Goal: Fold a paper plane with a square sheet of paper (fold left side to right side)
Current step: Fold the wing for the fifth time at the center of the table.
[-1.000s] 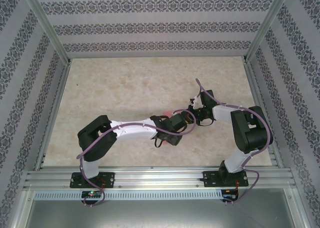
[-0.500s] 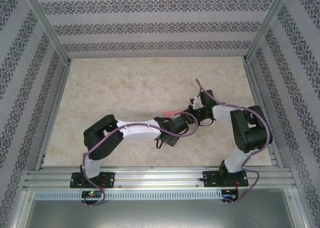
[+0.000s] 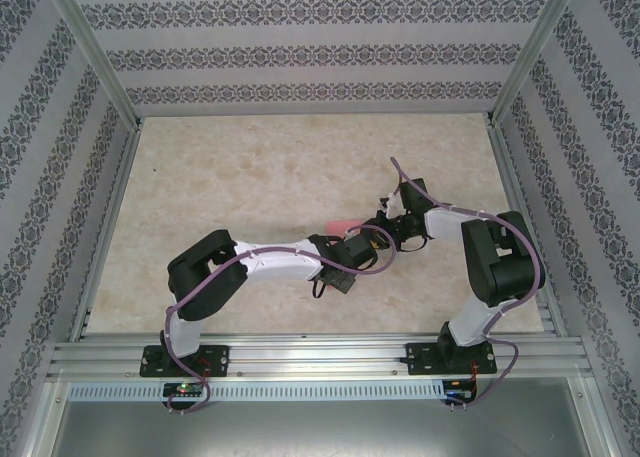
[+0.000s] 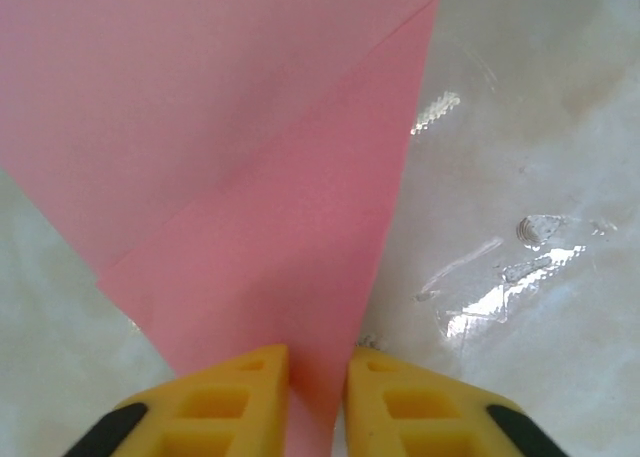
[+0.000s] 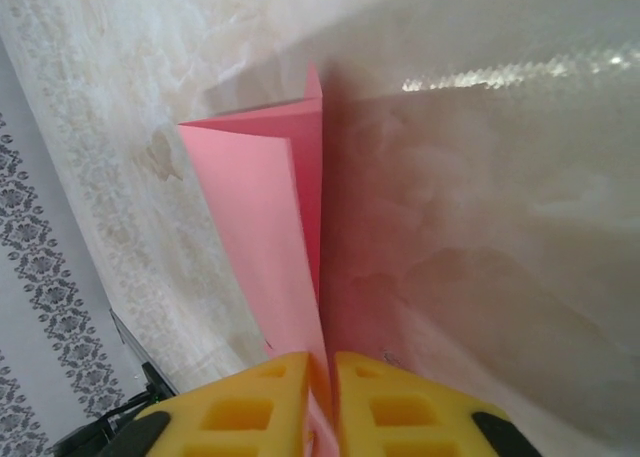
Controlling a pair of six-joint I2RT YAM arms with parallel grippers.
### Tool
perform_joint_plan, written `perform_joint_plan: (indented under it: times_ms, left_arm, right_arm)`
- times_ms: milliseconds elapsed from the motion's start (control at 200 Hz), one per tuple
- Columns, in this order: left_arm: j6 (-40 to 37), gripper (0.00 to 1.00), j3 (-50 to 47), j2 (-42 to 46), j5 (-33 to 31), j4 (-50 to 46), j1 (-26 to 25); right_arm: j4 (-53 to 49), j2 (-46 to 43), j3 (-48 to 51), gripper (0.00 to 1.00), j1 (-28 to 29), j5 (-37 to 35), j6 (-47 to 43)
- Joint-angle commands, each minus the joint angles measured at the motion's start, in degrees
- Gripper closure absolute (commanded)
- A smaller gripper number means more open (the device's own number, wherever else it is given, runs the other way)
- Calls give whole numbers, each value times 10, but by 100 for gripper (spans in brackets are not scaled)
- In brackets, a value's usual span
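The square sheet of paper (image 3: 339,223) lies near the middle of the table, mostly hidden under both wrists. In the left wrist view the salmon-pink paper (image 4: 260,157) lies flat with a diagonal folded flap, narrowing to a point. My left gripper (image 4: 318,362) straddles that point with a narrow gap between its yellow fingers (image 4: 235,397), and the paper runs under the left one. In the right wrist view a flap of the paper (image 5: 260,217) stands up from the table. My right gripper (image 5: 322,362) is slightly open around its near edge. In the top view the two grippers meet tip to tip, left (image 3: 368,239) and right (image 3: 386,221).
The marbled table (image 3: 250,167) is walled by patterned panels on three sides, with aluminium posts at the corners. A metal rail (image 3: 320,357) carrying both arm bases runs along the near edge. Purple cables loop off both arms.
The left arm's elbow has swung slightly right and its gripper has come down a little. A little more pink paper shows behind the wrists. The right arm has barely moved.
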State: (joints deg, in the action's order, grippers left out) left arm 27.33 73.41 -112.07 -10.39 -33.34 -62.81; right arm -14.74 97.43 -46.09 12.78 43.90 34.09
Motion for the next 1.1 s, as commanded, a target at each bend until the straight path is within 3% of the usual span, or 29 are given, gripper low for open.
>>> perform_joint_plan:
  times_ms: [0,240,430,674,1099]
  left_arm:
    - [7,84,-9,27,6,23,-3]
    - [24,94,-32,56,35,54,13]
    - [61,94,-91,93,101,138,43]
    - [128,95,-183,124,174,276,79]
    - [244,95,-316,151,245,510,126]
  right_arm:
    - [-22,-26,-16,80,-8,-17,-21]
    - [-46,-94,-12,63,-29,-65,-35]
    - [-26,-181,27,47,-44,-104,-39]
    - [17,-224,88,51,-36,-77,-29]
    - [135,-170,136,59,44,-80,16]
